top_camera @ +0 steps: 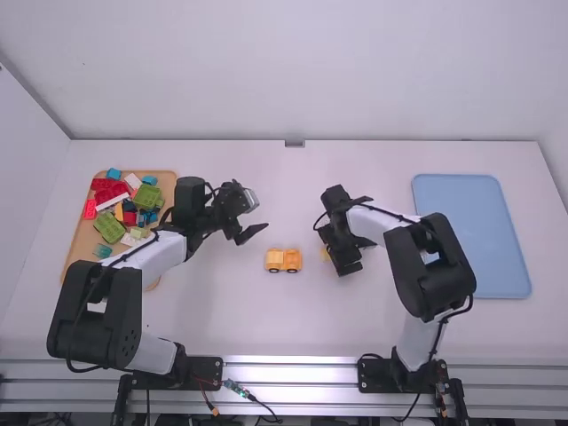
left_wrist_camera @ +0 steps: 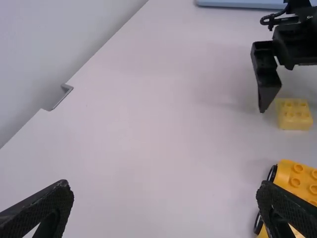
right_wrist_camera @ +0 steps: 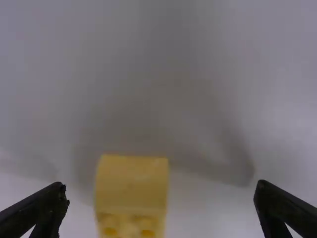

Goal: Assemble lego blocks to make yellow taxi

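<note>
Car base: orange-yellow, upright on its dark wheels on the white table, between the two arms. Studs face up, so it can take a part.
Yellow block: paler than car base, on the table just beside it, on the right-arm side, not attached. Studs up across the whole top; the smooth part is its side.
Right claw: fingers spread, nothing pinched. Low over yellow block, which sits off-centre between the fingers, nearer one.
Right claw job: my read, pickup of the next taxi part. Needs to centre over yellow block, square up to its sides, go down, close, lift, then seat it on car base studs.
Left claw: spread, empty, above the table on car base's other side. Could steady car base during the press; otherwise keep out of the way.
Watch: closing off-centre would probably shove or twist yellow block. Car base may roll under a sideways push; press straight down.
Blue tray: farther right, well apart from the build.
Brick tray: far left, tan, holding mixed bricks in red, green, blue, white. Not needed for this pickup, I'd say.
</note>
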### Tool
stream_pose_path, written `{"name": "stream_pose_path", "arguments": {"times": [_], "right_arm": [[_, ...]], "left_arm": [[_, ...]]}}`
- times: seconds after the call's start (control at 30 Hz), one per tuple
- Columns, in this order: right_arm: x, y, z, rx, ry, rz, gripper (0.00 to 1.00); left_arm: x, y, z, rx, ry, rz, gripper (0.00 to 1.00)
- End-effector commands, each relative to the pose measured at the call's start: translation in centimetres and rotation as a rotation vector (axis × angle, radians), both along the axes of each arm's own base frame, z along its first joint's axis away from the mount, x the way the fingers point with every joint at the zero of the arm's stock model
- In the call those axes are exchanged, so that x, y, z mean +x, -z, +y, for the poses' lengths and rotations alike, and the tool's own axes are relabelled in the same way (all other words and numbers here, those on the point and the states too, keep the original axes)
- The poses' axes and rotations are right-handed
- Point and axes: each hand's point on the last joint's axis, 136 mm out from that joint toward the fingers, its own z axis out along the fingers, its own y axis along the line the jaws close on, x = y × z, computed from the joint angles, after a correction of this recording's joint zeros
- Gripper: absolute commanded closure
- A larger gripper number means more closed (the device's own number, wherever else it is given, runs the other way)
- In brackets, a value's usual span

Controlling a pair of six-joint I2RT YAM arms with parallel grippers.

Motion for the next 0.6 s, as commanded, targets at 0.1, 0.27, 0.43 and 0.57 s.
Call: {"name": "stream_pose_path", "arguments": {"times": [0.1, 0.27, 0.43, 0.57], "right_arm": [[1.5, -3.2, -1.0, 0.059, -0.139, 0.005, 0.01], [3.3, -5.6, -0.9, 0.130, -0.382, -0.054, 0.01], [6.0, -9.2, 1.2, 0.257, -0.970, -0.269, 0.00], [7.2, -10.2, 1.6, 0.226, -1.307, -0.388, 0.01]], "left_arm": [[-0.5, -0.6, -0.1, -0.021, 0.017, -0.005, 0.01], [-0.5, -0.6, -0.1, -0.022, 0.018, -0.005, 0.01], [-0.5, -0.6, -0.1, -0.018, 0.021, -0.011, 0.01], [-0.4, -0.8, -0.1, -0.018, 0.021, -0.019, 0.01]]}}
